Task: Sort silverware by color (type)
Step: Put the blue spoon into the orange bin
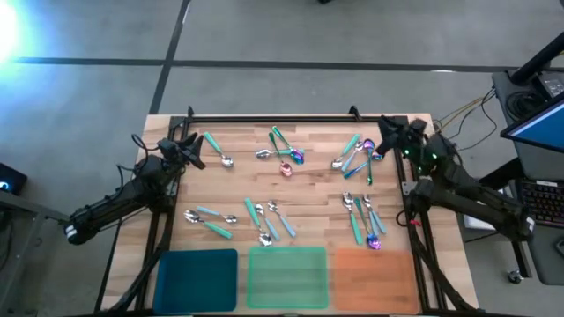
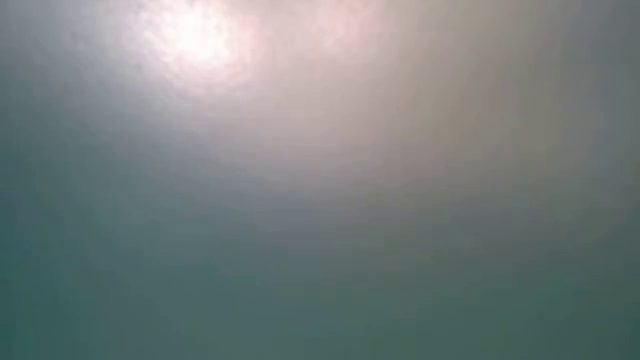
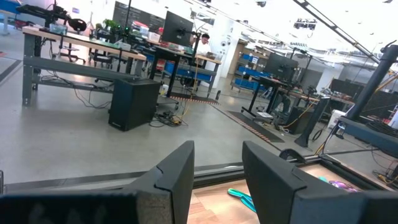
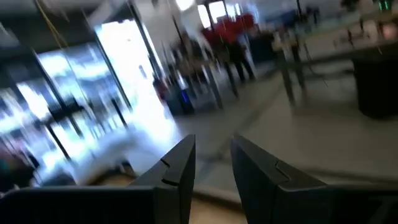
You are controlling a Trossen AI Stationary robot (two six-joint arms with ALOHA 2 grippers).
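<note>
Nothing sorted yet, by the look of it: spoons [image 1: 273, 216] scattered in loose clusters across the wooden surface [image 1: 317, 198], the blue tray [image 1: 196, 277], green tray [image 1: 287, 276] and orange tray [image 1: 369, 271] all bare along the near edge. Left tool [image 1: 189, 150] at the far left corner, fingers [image 3: 176, 180] a little apart, holding nothing — a teal-handled spoon [image 1: 217, 149] just ahead of it. Right tool [image 1: 394, 137] at the far right corner, likewise slightly spread and empty, beside a crossed heap of spoons [image 1: 359, 154]. Likely trouble: overlapping handles — pinching one could drag or lift a neighbour of another colour. Thin, flat, glossy metal could also slip from a shallow pinch. Low view useless, washed out by glare.
</note>
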